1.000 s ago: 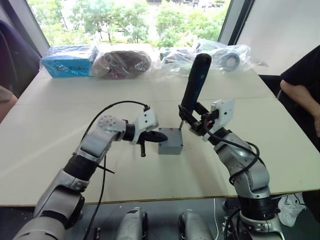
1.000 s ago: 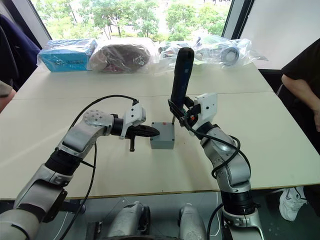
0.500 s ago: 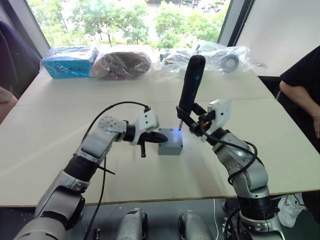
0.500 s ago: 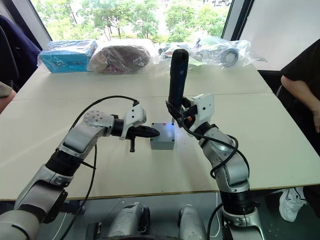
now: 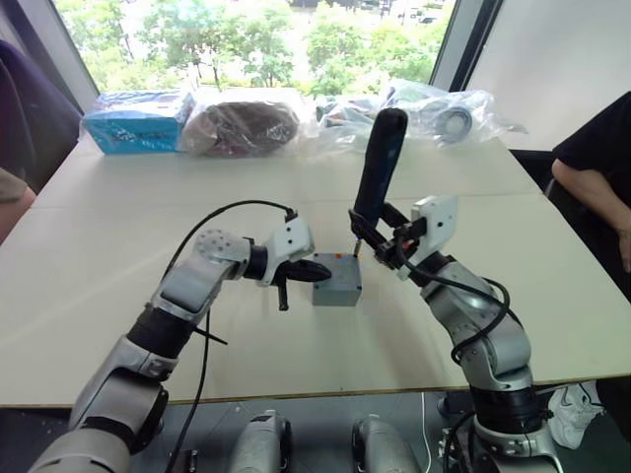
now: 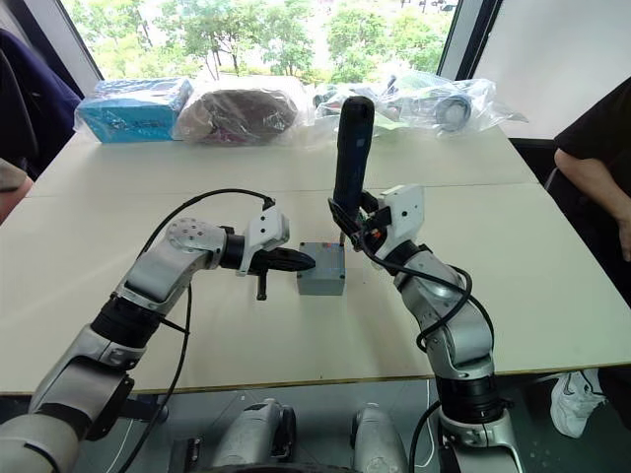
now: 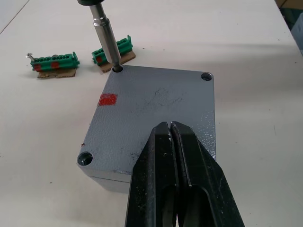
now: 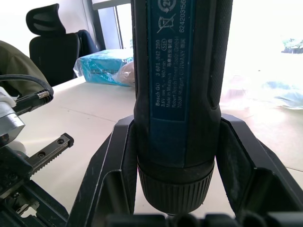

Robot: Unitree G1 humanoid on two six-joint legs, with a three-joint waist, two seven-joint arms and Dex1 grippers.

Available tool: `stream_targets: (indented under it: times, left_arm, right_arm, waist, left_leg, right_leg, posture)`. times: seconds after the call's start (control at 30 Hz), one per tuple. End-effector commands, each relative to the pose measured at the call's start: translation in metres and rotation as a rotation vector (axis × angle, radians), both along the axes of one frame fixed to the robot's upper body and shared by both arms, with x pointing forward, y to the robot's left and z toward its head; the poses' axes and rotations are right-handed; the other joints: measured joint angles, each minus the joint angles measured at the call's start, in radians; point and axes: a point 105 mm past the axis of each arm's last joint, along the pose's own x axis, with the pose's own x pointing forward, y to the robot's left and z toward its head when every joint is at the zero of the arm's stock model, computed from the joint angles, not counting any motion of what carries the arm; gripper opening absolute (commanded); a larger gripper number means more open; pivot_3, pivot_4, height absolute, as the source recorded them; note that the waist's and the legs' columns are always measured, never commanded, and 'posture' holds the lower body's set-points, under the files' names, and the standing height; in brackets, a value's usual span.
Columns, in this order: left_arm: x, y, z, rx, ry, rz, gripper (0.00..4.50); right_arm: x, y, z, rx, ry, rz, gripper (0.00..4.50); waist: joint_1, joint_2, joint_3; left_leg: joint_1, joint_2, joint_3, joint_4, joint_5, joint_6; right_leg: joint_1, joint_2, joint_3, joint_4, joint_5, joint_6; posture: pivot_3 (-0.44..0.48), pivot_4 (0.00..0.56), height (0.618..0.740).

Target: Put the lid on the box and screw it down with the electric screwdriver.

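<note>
The blue glow seen at the bit half a second ago is gone. From the head, the right gripper [image 5: 386, 246] clamps the electric screwdriver [image 5: 379, 166] nearly upright over the box [image 5: 335, 286] at mid-table. In the left wrist view, the left gripper [image 7: 171, 135], fingers pressed together, rests on the lid [image 7: 156, 118]; the bit sits in a corner hole. In the right wrist view, the fingers [image 8: 116, 156] flank the tool's body.

The lid [image 7: 156, 113] is matt, finely textured grey plastic; the electric screwdriver [image 7: 105, 33] bit is smooth shiny metal.
</note>
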Motion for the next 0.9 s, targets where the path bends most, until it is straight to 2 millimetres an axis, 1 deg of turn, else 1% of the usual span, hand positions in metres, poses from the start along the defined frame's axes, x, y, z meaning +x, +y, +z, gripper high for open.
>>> stream_targets:
  times: [0.03,0.13,0.17,0.3,0.33,0.4,0.47,0.53,0.57,0.6,0.67,0.7,0.77,0.8,0.9]
  left_arm:
    - [-0.003,0.000,-0.005,0.007,0.021,0.000,0.00]
    - [-0.001,0.002,-0.004,-0.017,0.036,0.021,0.00]
    - [-0.001,0.002,-0.003,-0.020,0.038,0.025,0.00]
    - [0.003,0.003,0.000,-0.084,0.095,0.077,0.00]
    - [0.003,0.003,0.002,-0.098,0.104,0.086,0.00]
    - [0.004,0.003,0.005,-0.115,0.106,0.104,0.00]
    - [0.003,0.002,0.006,-0.128,0.113,0.111,0.00]
    - [0.007,0.003,0.014,-0.180,0.109,0.150,0.00]
    - [0.010,0.003,0.020,-0.208,0.082,0.174,0.00]
    - [0.012,0.005,0.031,-0.246,0.050,0.183,0.00]
    - [0.010,0.010,0.052,-0.321,0.013,0.172,0.00]
    - [0.009,0.013,0.058,-0.317,-0.025,0.166,0.00]
    - [0.001,0.018,0.063,-0.282,-0.044,0.133,0.00]
    - [-0.008,0.019,0.063,-0.250,-0.024,0.086,0.00]
    - [-0.032,0.019,0.065,-0.214,0.035,-0.043,0.00]
  right_arm:
    - [0.001,-0.009,0.008,-0.069,0.013,-0.002,1.77]
    - [0.002,-0.020,0.041,-0.078,-0.048,-0.027,1.77]
    - [0.003,-0.022,0.047,-0.078,-0.051,-0.035,1.77]
    - [0.004,-0.034,0.095,-0.019,-0.048,-0.040,1.77]
    - [0.004,-0.037,0.104,-0.002,-0.046,-0.044,1.77]
    - [0.007,-0.043,0.120,0.041,-0.034,-0.059,1.77]
    - [0.008,-0.047,0.131,0.088,-0.024,-0.067,1.77]
    - [0.013,-0.058,0.140,0.140,0.007,-0.094,1.77]
    - [0.016,-0.066,0.140,0.141,0.035,-0.124,1.77]
    - [0.020,-0.078,0.135,0.112,0.078,-0.170,1.77]
    - [0.023,-0.101,0.118,0.035,0.190,-0.243,1.77]
    - [0.023,-0.110,0.108,0.004,0.256,-0.270,1.77]
    - [0.020,-0.121,0.087,-0.038,0.409,-0.286,1.77]
    - [0.017,-0.125,0.072,-0.064,0.508,-0.286,1.77]
    - [0.008,-0.136,0.039,-0.109,0.716,-0.261,1.77]
  waist:
    - [0.001,0.001,0.001]
    - [0.003,0.001,0.001]
    - [0.004,0.001,0.002]
    - [0.004,0.004,0.007]
    - [0.003,0.004,0.008]
    - [0.002,0.005,0.009]
    - [0.000,0.005,0.009]
    - [-0.003,0.005,0.009]
    - [-0.003,0.005,0.009]
    - [-0.003,0.005,0.009]
    - [0.003,0.004,0.012]
    - [0.004,0.004,0.012]
    - [0.001,0.004,0.012]
    - [0.000,0.004,0.012]
    - [-0.004,0.006,0.013]
  left_leg:
    - [0.000,0.000,0.000,0.000,0.000,0.000]
    - [-0.006,-0.002,0.000,0.000,0.000,0.000]
    - [-0.007,-0.002,0.000,0.000,0.000,0.000]
    - [-0.009,-0.003,0.000,0.001,0.000,0.000]
    - [-0.010,-0.003,0.000,0.001,0.000,0.000]
    - [-0.011,-0.003,0.001,0.001,0.000,0.000]
    - [-0.011,-0.002,0.000,0.000,0.000,0.001]
    - [-0.011,-0.002,0.000,-0.001,0.000,0.001]
    - [-0.011,-0.002,0.000,-0.001,0.000,0.001]
    - [-0.011,-0.002,0.001,-0.001,0.000,0.001]
    - [-0.012,-0.002,0.001,-0.001,0.000,0.001]
    - [-0.014,-0.003,0.001,0.000,0.000,0.001]
    - [-0.020,-0.003,0.001,0.001,0.000,0.001]
    - [-0.024,-0.003,0.002,0.002,0.000,0.001]
    - [-0.025,-0.003,0.003,0.001,0.000,0.002]
  right_leg:
    - [0.000,-0.001,0.000,0.000,0.000,0.000]
    - [-0.003,-0.003,-0.001,0.000,0.000,0.000]
    - [-0.004,-0.003,-0.001,0.000,0.000,0.000]
    - [-0.005,-0.004,-0.001,0.000,0.001,0.000]
    - [-0.006,-0.005,-0.001,0.000,0.001,0.000]
    - [-0.008,-0.004,-0.001,0.000,0.001,0.000]
    - [-0.008,-0.004,-0.002,0.000,0.001,0.000]
    - [-0.008,-0.003,-0.002,0.000,0.001,0.000]
    - [-0.008,-0.003,-0.002,0.000,0.001,0.000]
    - [-0.008,-0.003,-0.002,0.000,0.001,0.000]
    - [-0.008,-0.003,-0.002,0.000,0.001,0.000]
    - [-0.009,-0.004,-0.002,0.000,0.001,0.000]
    - [-0.015,-0.004,-0.002,0.000,0.001,0.000]
    - [-0.019,-0.004,-0.002,0.000,0.002,0.000]
    - [-0.021,-0.003,-0.001,0.000,0.003,0.002]
  posture:
    - [0.000,0.150,0.740]
    - [0.000,0.150,0.740]
    - [0.000,0.150,0.740]
    - [0.000,0.150,0.740]
    - [0.000,0.150,0.740]
    - [0.000,0.150,0.740]
    - [0.000,0.150,0.740]
    - [0.000,0.150,0.740]
    - [0.000,0.150,0.740]
    - [0.000,0.150,0.740]
    - [0.000,0.150,0.740]
    - [0.000,0.150,0.740]
    - [0.000,0.150,0.740]
    - [0.000,0.150,0.740]
    - [0.000,0.150,0.740]
